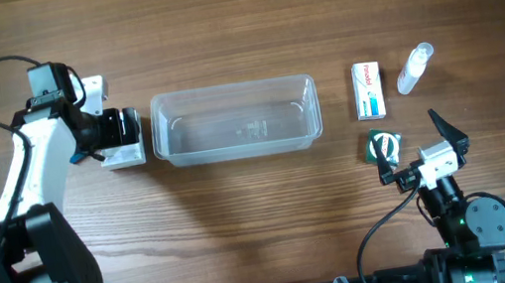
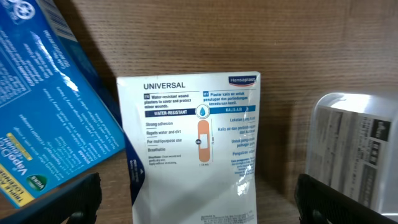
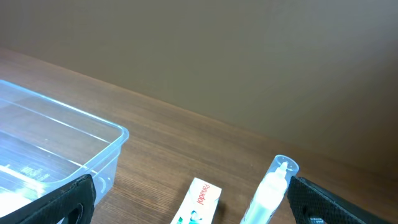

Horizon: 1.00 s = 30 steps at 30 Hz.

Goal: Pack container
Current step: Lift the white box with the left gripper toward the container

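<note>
Hovering wide-open and empty over a white plaster sachet (image 2: 196, 149): left end effector (image 1: 118, 129), nearer arm; clear rectangular plastic container (image 1: 229, 88) just to its right, lengthwise.

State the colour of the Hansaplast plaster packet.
The plaster packet is white with blue bands; clearest from the left wrist.

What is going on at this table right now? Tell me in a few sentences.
The container sits empty in the middle of the table. The left end effector is open over a plaster pack that lies beside a blue box. The right end effector is also open, facing a Panadol box and a small bottle. Nothing is packed yet.
</note>
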{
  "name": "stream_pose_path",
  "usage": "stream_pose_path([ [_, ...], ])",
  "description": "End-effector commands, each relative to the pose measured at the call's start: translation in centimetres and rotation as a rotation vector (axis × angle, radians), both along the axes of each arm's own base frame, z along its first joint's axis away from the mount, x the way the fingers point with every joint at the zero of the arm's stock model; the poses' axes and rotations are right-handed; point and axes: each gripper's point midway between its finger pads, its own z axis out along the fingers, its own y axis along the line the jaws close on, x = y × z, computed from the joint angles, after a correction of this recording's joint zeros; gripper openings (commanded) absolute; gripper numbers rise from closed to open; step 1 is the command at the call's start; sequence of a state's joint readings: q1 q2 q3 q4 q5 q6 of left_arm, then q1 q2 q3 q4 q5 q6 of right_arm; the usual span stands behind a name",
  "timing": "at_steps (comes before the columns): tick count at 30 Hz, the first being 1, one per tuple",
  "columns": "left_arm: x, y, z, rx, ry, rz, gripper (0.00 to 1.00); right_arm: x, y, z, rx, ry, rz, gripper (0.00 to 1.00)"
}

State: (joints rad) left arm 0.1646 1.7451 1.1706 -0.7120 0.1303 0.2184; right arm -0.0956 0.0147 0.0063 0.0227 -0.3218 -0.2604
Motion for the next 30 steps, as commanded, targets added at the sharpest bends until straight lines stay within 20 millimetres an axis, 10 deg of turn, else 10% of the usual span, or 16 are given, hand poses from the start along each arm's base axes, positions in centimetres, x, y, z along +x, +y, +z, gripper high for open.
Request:
stream_pose_path([
  [1,-0.6,-0.7,-2.4,-0.025,0.060,-0.051,1.00,-0.1,0.2,0.3,-0.011,-0.014,0.013,1.00],
  [30,-1.4,-0.5,-6.6,-0.019,0.117,-0.037,0.94,-0.1,0.2,0.2,-0.011,-0.012,0.013,1.00],
])
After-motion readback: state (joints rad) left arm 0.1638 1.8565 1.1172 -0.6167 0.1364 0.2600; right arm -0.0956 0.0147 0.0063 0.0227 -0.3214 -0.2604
